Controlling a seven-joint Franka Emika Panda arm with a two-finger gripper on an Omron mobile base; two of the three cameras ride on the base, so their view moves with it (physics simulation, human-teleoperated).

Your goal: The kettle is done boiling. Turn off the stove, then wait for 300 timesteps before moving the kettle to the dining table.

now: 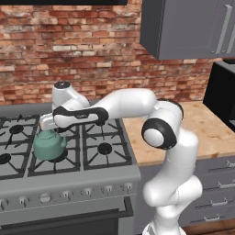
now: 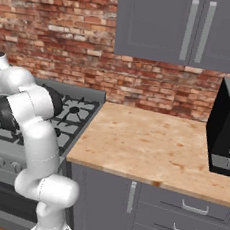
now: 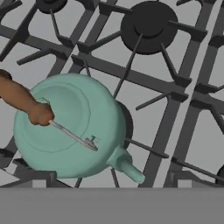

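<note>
Currently I log the kettle (image 1: pixel 49 145) first: squat teal body, sitting on the black grates of the stove (image 1: pixel 103 170), centre-left of the left base frame. In the hand view it lies at lower left, spout (image 3: pixel 127 166) aimed toward the lower right of that frame, brown handle (image 3: pixel 19 99) running off to the upper left edge, a thin metal link leading from the handle's end down to the body.

Tool: the gripper (image 1: pixel 46 123) hangs directly above the kettle, just over its top in the left base frame. Its jaws stand fully apart and hold nothing; I see no contact with the handle.

Key relation: the kettle lies below the tool and offset to the upper left of the point between the jaws in the hand frame, so I judge the hand must shift that way before descending. The handle's long axis runs from upper left to centre of that frame; the jaws should straddle it across that line.

Surroundings: front knobs (image 1: pixel 66 194) in a row at the lower left of the left base frame; wood counter (image 2: pixel 149 145) mid-frame in the right base view; black appliance (image 2: pixel 228 131) at its right edge; brick wall and grey cabinets above.

Writing: none legible; faint markings on the arm's black band are too small for me to read.
</note>
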